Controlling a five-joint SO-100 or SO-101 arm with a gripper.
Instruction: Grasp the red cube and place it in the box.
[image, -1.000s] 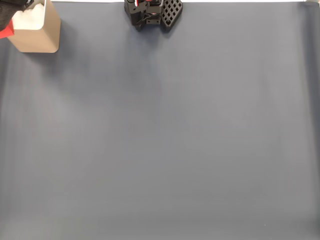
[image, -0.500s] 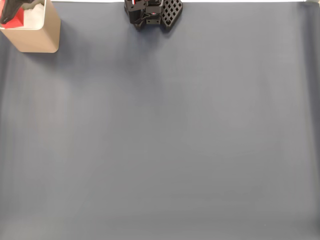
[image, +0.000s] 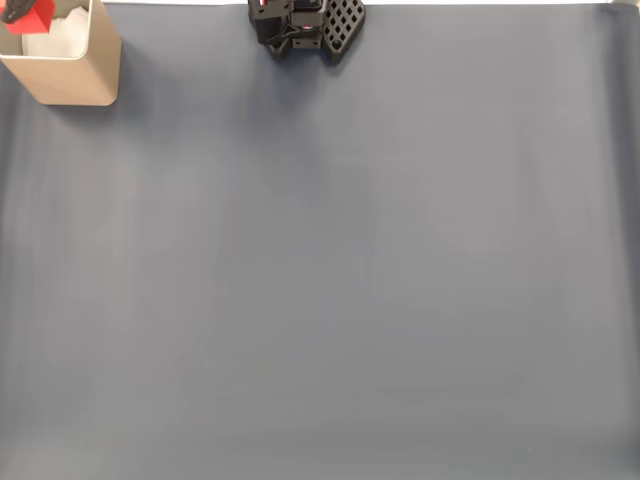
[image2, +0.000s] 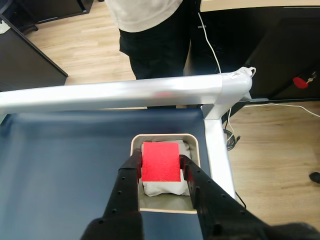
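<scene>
In the wrist view the red cube (image2: 161, 161) sits between my gripper's (image2: 160, 161) two black fingers (image2: 131, 172), which press on its left and right sides. It hangs over the open top of the beige box (image2: 165, 136), above the white lining (image2: 165, 187). In the fixed view the box (image: 75, 75) stands in the far left corner of the mat. There the red cube (image: 33, 16) shows above the box's opening, with a dark finger (image: 12, 12) beside it at the frame's edge.
The arm's black base (image: 300, 25) stands at the top middle of the grey mat (image: 320, 260). A silver frame rail (image2: 125, 92) runs just behind the box, with a person's legs (image2: 155, 45) beyond it. A white cable (image2: 280, 106) lies on the floor.
The gripper has carried the red cube rightwards, from the box's left edge to over its opening. The box and the arm's base have not moved.
</scene>
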